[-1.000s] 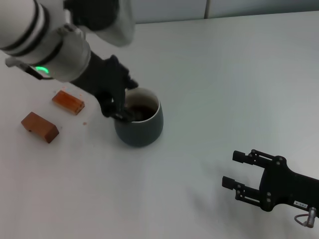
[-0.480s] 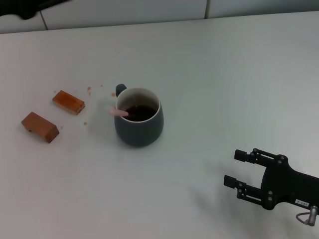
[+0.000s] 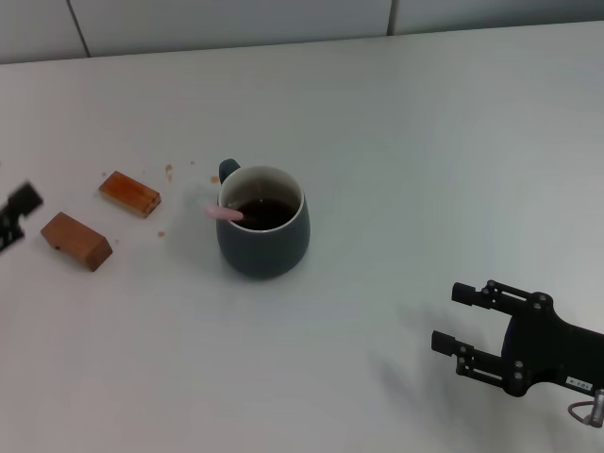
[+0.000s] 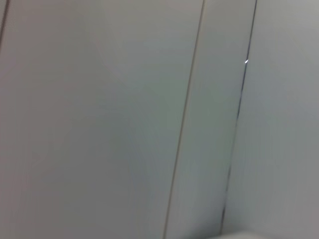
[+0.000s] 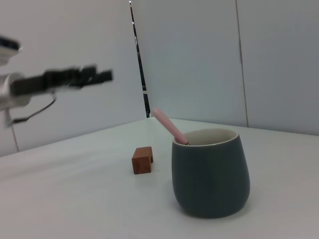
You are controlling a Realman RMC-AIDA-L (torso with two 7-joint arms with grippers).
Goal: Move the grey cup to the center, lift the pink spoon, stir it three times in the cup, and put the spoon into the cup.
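Observation:
The grey cup stands upright on the white table, left of the middle, holding dark liquid. The pink spoon rests inside it, its pale handle leaning out over the rim beside the cup's handle. In the right wrist view the cup is close, and the spoon slants up out of it. My left gripper is at the far left edge, well away from the cup, open and holding nothing; it also shows far off as a left gripper raised above the table. My right gripper stays open at the front right.
Two brown wooden blocks lie left of the cup, with a few small crumbs between them and the cup. One block shows beside the cup in the right wrist view. The left wrist view shows only wall panels.
One second ago my left gripper was at the cup's rim. It has let go of the spoon, left it in the cup and drawn away to the far left.

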